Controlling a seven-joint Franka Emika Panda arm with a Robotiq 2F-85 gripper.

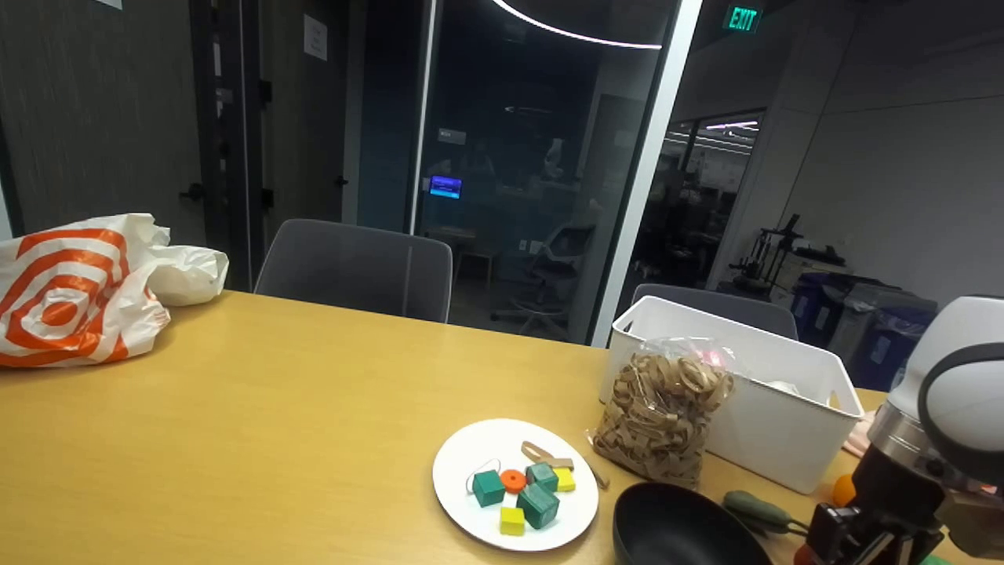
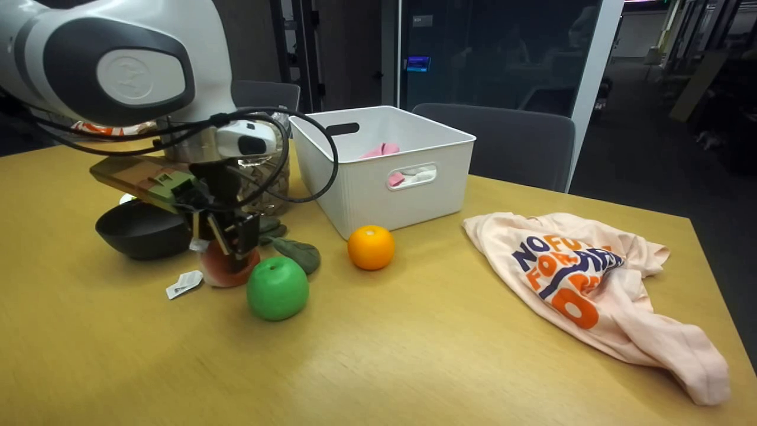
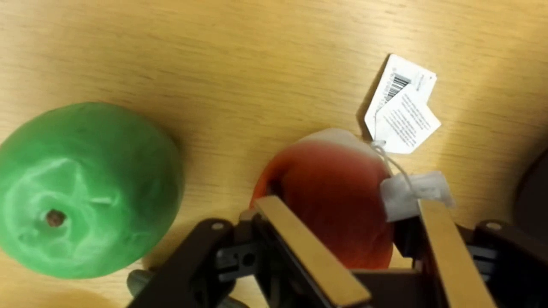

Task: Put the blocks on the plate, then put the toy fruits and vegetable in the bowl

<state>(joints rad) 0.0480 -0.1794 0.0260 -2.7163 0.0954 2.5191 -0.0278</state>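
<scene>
Red fruit (image 3: 334, 179) sits within my gripper (image 3: 340, 214), squeezed or loose I cannot tell; bowl (image 3: 535, 194) at three o'clock in the wrist view.

Red fruit (image 3: 332, 184) there, partly masked by the pincer (image 3: 349, 203), green apple (image 3: 90, 190) alongside clipped by the wrist view's edge, white tags (image 3: 404, 122) just beyond too blurred to read

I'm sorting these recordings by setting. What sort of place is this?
Most likely an office meeting room: a large glass wall stands behind, grey chairs are lined up along the table, and a green EXIT sign glows high up.
</scene>
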